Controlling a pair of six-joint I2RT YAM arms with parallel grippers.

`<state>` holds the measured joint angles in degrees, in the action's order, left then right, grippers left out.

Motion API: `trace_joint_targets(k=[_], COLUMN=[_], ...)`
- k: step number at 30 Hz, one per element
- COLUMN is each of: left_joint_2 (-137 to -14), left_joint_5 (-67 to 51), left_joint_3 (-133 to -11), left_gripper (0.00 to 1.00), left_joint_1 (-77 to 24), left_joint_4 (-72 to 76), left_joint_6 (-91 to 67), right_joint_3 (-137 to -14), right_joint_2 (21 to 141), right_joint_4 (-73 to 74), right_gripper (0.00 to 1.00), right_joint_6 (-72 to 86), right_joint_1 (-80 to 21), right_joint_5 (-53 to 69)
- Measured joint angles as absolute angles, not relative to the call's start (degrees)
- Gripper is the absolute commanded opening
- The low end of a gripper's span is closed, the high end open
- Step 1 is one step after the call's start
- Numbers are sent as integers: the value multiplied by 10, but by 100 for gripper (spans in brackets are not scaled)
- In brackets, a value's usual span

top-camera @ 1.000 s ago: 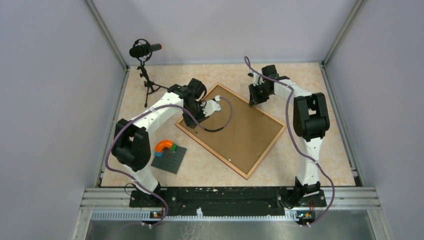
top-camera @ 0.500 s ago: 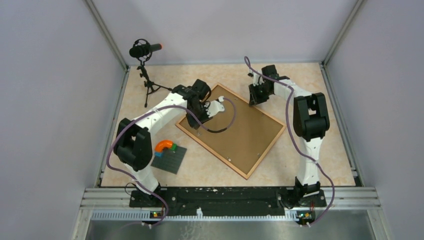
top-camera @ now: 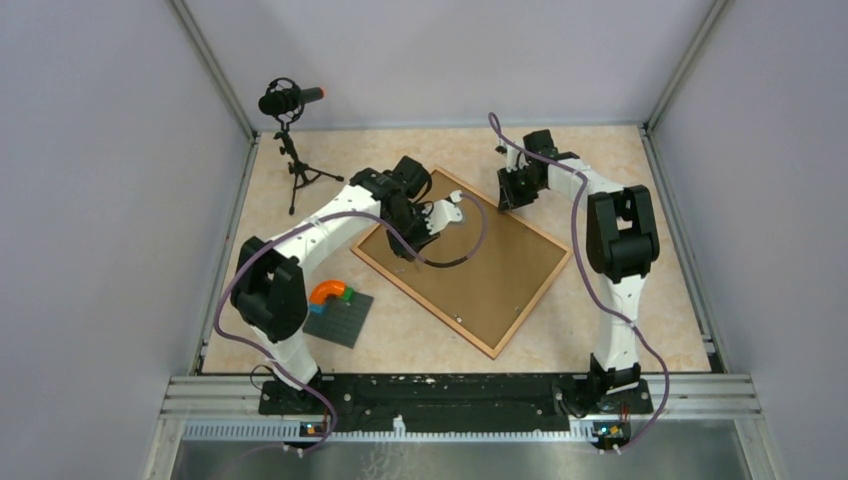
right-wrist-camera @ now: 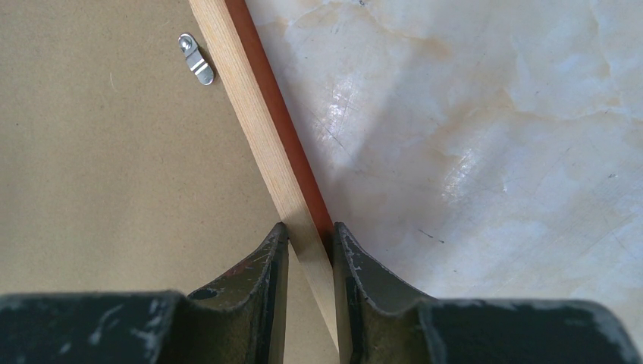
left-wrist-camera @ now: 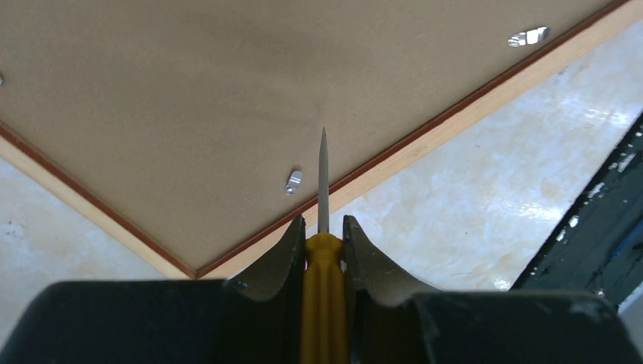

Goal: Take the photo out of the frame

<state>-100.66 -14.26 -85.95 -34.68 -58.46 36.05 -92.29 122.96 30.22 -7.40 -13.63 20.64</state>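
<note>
Beige tabletop (top-camera: pixel 580 296), frame (top-camera: pixel 480 270) lying back-up mid-table. Left gripper (left-wrist-camera: pixel 324 227), clamped on screwdriver (left-wrist-camera: pixel 324 174), shifted farther over the backing, nearing a clip (left-wrist-camera: pixel 293 181); right gripper (right-wrist-camera: pixel 307 231) pinching the rim. Photo unseen inside.

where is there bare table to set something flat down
Bare table between the frame and the near rail, and in the far right corner. Crowded on the left: baseplate, microphone stand, left arm.

Grey panels (top-camera: pixel 100 150) and aluminium rails (top-camera: pixel 460 385) mark a lab
</note>
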Motion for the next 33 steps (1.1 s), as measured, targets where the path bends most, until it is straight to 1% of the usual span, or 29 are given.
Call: trace_joint_targets(k=[4,11,23,33], left_joint_2=[-999,-988,-989,-994], left_joint_5=[-184,-231,-236,-240], left_joint_3=[-860,-857,-844,-836], left_gripper=[0,0,0,0], left_joint_1=[-359,-432,-501,-523], left_joint_4=[-599,-604,-597,-600], left_joint_6=[378,404,442,469], right_joint_3=[-923,-923,-921,-915], right_joint_2=[1230,1230,1228,1225], right_joint_4=[302,302,301,296], right_gripper=[0,0,0,0], right_joint_6=[-74,-74,-74,-74], right_joint_1=[-136,-136,-136,-136], right_joint_5=[207,207,207,207])
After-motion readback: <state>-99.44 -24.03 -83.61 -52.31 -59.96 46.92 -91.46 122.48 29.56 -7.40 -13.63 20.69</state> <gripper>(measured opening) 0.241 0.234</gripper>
